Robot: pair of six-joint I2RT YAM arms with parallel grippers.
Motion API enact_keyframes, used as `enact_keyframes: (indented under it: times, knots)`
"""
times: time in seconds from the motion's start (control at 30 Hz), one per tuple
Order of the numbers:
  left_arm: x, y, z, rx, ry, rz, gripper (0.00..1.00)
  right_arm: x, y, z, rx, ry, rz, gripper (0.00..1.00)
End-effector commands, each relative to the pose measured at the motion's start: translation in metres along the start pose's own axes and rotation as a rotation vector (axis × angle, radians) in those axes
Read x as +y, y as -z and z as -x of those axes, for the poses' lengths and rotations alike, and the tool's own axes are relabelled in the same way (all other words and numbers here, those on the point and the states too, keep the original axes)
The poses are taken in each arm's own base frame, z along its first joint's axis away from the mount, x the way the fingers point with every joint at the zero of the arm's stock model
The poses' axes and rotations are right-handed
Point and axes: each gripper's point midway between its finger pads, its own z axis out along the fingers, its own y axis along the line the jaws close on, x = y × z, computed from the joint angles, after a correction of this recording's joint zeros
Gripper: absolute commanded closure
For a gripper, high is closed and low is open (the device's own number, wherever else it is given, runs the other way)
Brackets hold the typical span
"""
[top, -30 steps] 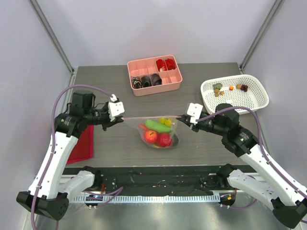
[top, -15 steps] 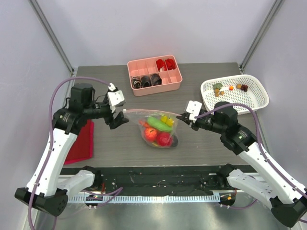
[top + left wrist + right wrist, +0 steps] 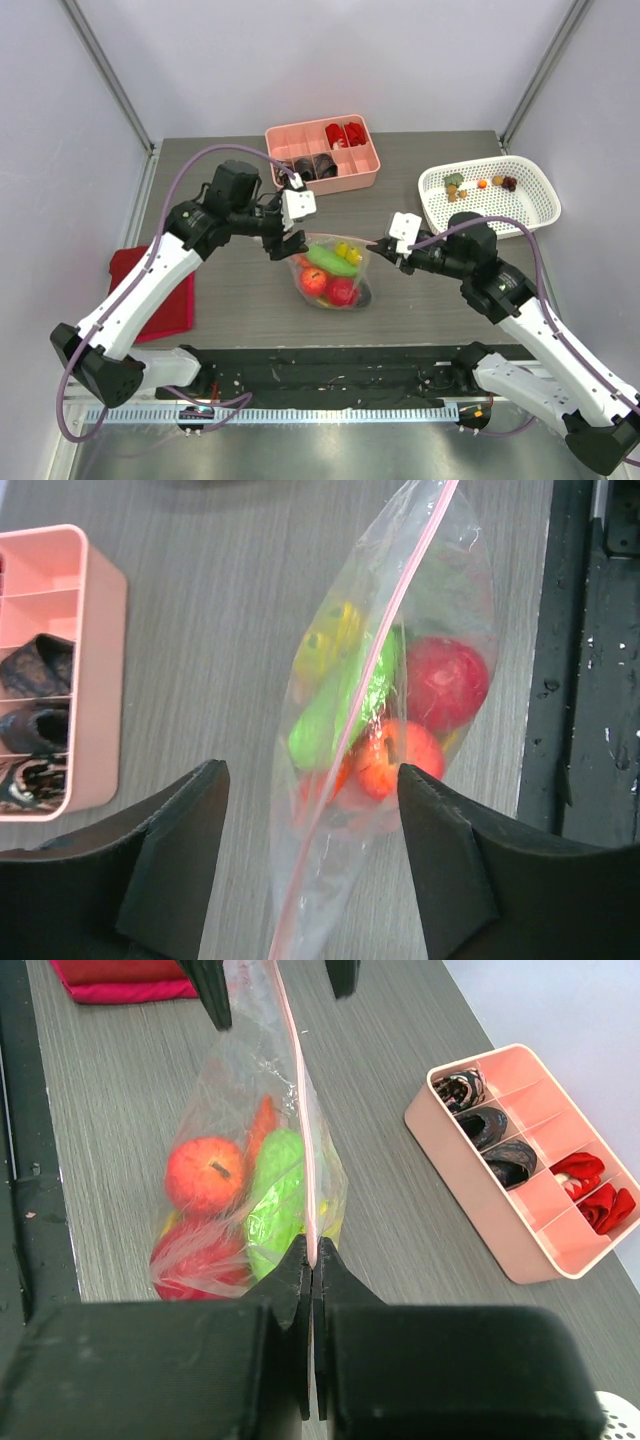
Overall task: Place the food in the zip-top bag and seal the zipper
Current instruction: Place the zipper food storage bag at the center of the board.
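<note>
The clear zip-top bag (image 3: pixel 332 275) hangs over the middle of the table, holding the food (image 3: pixel 330 285): red round pieces, a green one, a yellow one and an orange carrot (image 3: pixel 260 1125). My right gripper (image 3: pixel 379 243) (image 3: pixel 313 1246) is shut on the right end of the pink zipper (image 3: pixel 300 1110). My left gripper (image 3: pixel 289 243) (image 3: pixel 310 776) is open and straddles the bag's left end, its fingers (image 3: pixel 180 850) clear of the plastic. The zipper (image 3: pixel 385 645) runs straight between them.
A pink compartment tray (image 3: pixel 350 178) stands behind the bag. The white mesh basket (image 3: pixel 540 195) at the right holds a few small food pieces (image 3: pixel 455 184). A red cloth (image 3: pixel 165 295) lies at the left. A black rail (image 3: pixel 320 365) borders the near edge.
My left gripper has let go of the zipper's left end, opened, and swung right and farther back toward the bag. The stretched bag has slackened. My right gripper keeps its grip.
</note>
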Motion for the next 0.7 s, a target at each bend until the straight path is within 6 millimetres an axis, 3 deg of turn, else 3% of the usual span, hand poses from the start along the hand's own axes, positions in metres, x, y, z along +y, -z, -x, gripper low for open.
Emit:
enact_keyframes:
  times: [0.0,0.03,0.07,0.17,0.2,0.23,0.3,0.33,0.4,0.43,0.5,0.53,0.67]
  knots:
    - [-0.007,-0.002,0.024,-0.072,-0.054,-0.050,0.44,-0.007,0.009,0.030,-0.080,0.065,-0.021,0.99]
    - [-0.014,-0.004,0.025,-0.080,-0.048,-0.084,0.52,-0.006,0.009,0.029,-0.080,0.066,-0.020,0.99]
    - [-0.018,-0.008,0.021,-0.064,-0.021,-0.109,0.73,-0.007,0.008,0.029,-0.080,0.061,-0.021,0.99]
    - [-0.012,-0.016,0.021,-0.026,0.067,-0.114,1.00,-0.013,0.005,0.026,-0.061,-0.015,-0.054,0.95]
    - [-0.006,-0.017,0.023,-0.015,0.086,-0.099,1.00,-0.020,0.005,0.024,-0.045,-0.043,-0.093,0.89]
    - [0.004,-0.015,0.034,-0.024,0.088,-0.070,1.00,-0.024,0.005,0.028,-0.048,-0.071,-0.112,0.70]
    - [0.024,-0.022,0.033,-0.002,0.119,-0.019,1.00,-0.032,0.003,0.028,-0.036,-0.163,-0.162,0.47]
    - [0.035,-0.019,0.046,-0.026,0.108,0.014,1.00,-0.039,0.003,0.033,-0.046,-0.185,-0.189,0.26]
    - [0.056,-0.026,0.049,-0.024,0.101,0.065,1.00,-0.047,0.001,0.036,-0.056,-0.260,-0.233,0.13]
    - [0.066,-0.023,0.060,-0.041,0.076,0.100,1.00,-0.055,0.003,0.042,-0.073,-0.272,-0.271,0.05]
    - [0.086,-0.031,0.056,-0.011,0.047,0.134,1.00,-0.062,0.004,0.049,-0.093,-0.312,-0.297,0.01]
    - [0.097,-0.028,0.065,-0.022,0.028,0.165,1.00,-0.068,0.007,0.058,-0.116,-0.315,-0.317,0.00]
    - [0.123,-0.028,0.069,-0.014,0.012,0.204,1.00,-0.080,0.015,0.078,-0.159,-0.315,-0.352,0.00]
